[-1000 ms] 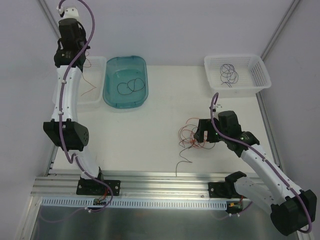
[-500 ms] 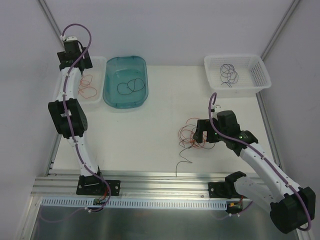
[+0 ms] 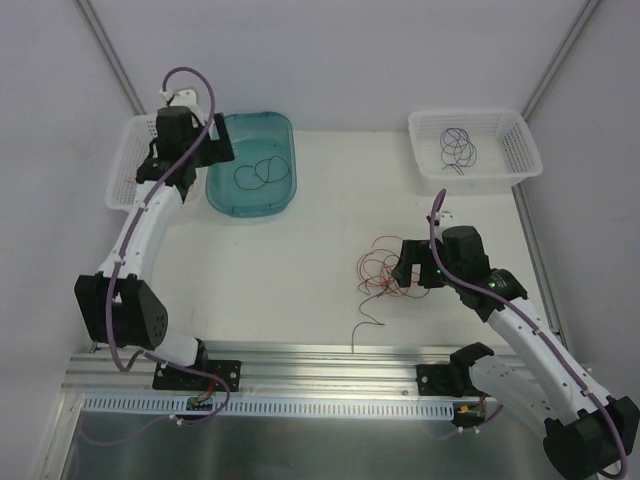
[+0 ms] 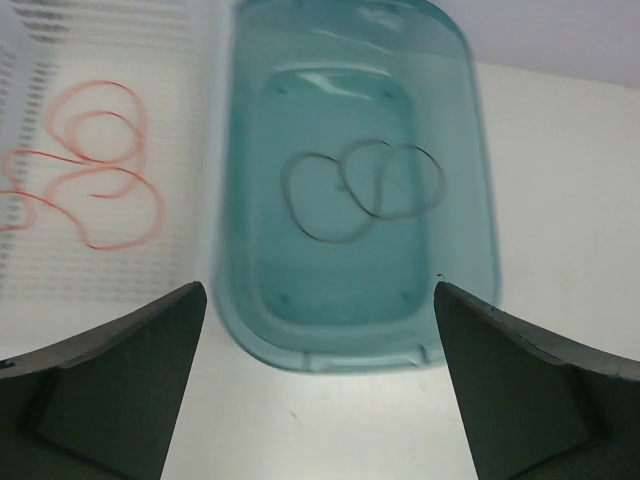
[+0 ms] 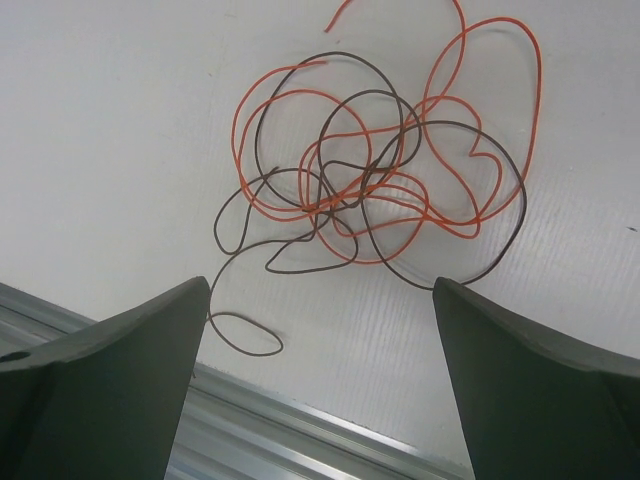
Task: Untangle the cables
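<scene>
Orange + dk-brown cables [image 5: 370,190]; teal tub [image 4: 470,200] w/ black loop [image 4: 362,190]; white basket [image 3: 522,150].

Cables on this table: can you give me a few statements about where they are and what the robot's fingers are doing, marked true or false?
1. A dark cable lies in the teal tub. True.
2. The right fingers clamp the tangle of cables. False: they stand open above it, holding nothing.
3. The far-right white basket holds a purple cable. True.
4. The left white basket holds a black cable. False: an orange cable lies there.
5. The tangle is all orange. False: orange and dark strands are mixed.
</scene>
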Robot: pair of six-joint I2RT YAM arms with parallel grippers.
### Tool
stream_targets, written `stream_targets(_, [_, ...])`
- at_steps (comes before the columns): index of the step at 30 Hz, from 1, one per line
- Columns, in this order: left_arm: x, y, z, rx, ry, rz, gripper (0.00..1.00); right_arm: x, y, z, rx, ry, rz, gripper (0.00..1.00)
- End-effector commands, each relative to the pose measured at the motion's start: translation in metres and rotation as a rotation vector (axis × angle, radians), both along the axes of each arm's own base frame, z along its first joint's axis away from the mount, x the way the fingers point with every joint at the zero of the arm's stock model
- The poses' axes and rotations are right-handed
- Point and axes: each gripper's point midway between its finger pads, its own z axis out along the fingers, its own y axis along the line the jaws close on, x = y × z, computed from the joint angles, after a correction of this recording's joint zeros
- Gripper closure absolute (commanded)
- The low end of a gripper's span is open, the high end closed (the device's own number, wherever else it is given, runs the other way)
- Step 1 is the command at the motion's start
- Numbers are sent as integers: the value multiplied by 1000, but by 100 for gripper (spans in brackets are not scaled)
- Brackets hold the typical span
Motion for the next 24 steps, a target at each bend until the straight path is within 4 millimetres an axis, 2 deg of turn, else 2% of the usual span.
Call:
stream_targets(1, [-43,-77,-19,-132,41,-168,1,0,-11,6,-17,-1,-69,0])
stream_targets(2, [-66,-113,-35,-140,81,-260,1,0,-14,4,-22,10,-79,0])
stream_targets(4, [-91,-150,-51,-166,125,-337,1,-1,-17,1,-18,23,-101,0])
stream_targets(5, [-108,-164,-67,-168,162,-371,1,-2,-18,0,-15,30,-112,0])
stream_targets(6, [-128,-198,-73,-184,178,-450,1,-3,-18,-2,-5,35,-124,0])
stream_targets(7, [-137,-211,-79,-192,192,-478,1,-4,-18,0,6,23,-130,0])
stream_targets(8, [-147,-220,-94,-188,225,-491,1,-7,-19,-3,8,28,-131,0])
stream_targets(9, [-163,-245,-99,-189,238,-556,1,-8,-19,-3,12,25,-133,0])
stream_targets(12, [-177,-279,-119,-182,289,-605,1,-13,-23,-6,18,21,-148,0])
stream_targets(13, [-189,-299,-123,-176,305,-661,1,-15,-24,-6,23,15,-150,1])
stream_targets(15, [-190,-325,-134,-176,336,-696,1,-19,-23,-12,30,24,-150,1])
stream_targets(16, [-197,-342,-136,-174,340,-732,1,-20,-23,-14,34,26,-149,0])
stream_targets(20, [-190,-390,-162,-143,380,-749,4,-23,-24,-20,42,28,-159,0])
stream_targets(22, [-186,-401,-172,-136,390,-732,6,-25,-23,-22,51,30,-154,0])
stream_targets(24, [-181,-410,-191,-103,404,-708,7,-26,-22,-19,69,12,-152,0])
